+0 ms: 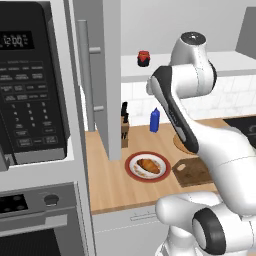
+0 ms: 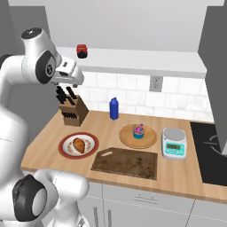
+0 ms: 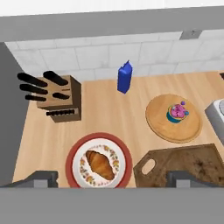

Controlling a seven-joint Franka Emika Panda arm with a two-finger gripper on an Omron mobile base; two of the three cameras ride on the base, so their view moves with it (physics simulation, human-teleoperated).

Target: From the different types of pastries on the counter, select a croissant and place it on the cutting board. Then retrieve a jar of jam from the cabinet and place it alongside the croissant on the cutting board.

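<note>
Two pastries untouched: croissant [image 3: 100, 164] on red-rimmed plate [image 3: 73, 154], cupcake [image 3: 176, 112] on round plate. Board [image 3: 192, 162] bare, jam [image 2: 81, 51] on cabinet shelf. My hand [image 3: 112, 178] high above tabletop, spread, empty. First step: I descend onto croissant.

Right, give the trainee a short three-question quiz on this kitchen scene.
1. True or false: the croissant lies on the cutting board.
2. The cupcake sits on: A) the scale, B) the round wooden plate, C) the red-rimmed plate.
3. Fill in: the jam jar stands on the white ____.

Key: 1 false, it is on the red-rimmed plate; 2 B; 3 shelf.
</note>
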